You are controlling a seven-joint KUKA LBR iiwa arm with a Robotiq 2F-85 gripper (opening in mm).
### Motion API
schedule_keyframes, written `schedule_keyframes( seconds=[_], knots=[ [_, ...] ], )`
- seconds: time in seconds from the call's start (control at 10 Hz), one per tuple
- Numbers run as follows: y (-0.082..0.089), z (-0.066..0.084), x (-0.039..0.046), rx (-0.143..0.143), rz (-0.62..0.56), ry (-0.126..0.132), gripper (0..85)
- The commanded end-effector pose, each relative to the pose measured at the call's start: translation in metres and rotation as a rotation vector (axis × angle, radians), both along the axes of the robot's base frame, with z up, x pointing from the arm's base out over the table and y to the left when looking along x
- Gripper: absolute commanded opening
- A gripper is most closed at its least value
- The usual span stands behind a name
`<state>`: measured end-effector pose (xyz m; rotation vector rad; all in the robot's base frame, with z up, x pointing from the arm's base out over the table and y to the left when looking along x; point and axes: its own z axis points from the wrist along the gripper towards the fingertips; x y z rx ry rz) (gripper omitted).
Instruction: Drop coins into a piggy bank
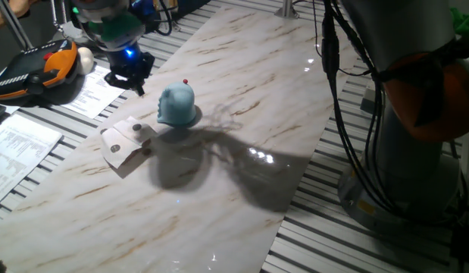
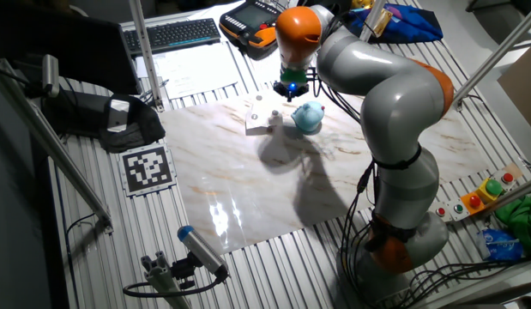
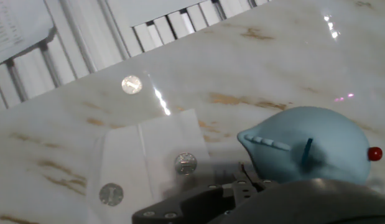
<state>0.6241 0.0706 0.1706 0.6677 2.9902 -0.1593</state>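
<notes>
Your gripper (image 1: 136,78) hangs above the marble board's far edge; its jaws are shut. The piggy bank (image 1: 176,105) stands near that edge, beside the off-white block (image 1: 126,144), where two coins (image 3: 185,163) lie; a third rests beyond.
</notes>
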Motion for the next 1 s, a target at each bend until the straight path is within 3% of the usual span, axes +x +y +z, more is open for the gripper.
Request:
schedule_keyframes(
  seconds=[0.0, 0.2, 0.6, 0.9],
  knots=[
    [-0.003, -0.001, -0.0021, -0.007, -0.035, 0.006, 0.0],
    [-0.009, 0.000, -0.0058, -0.038, -0.092, 0.021, 0.0],
    [-0.025, 0.007, -0.0105, -0.068, -0.141, 0.035, 0.0],
    [-0.037, 0.001, -0.0114, -0.101, -0.185, 0.045, 0.0]
  ],
)
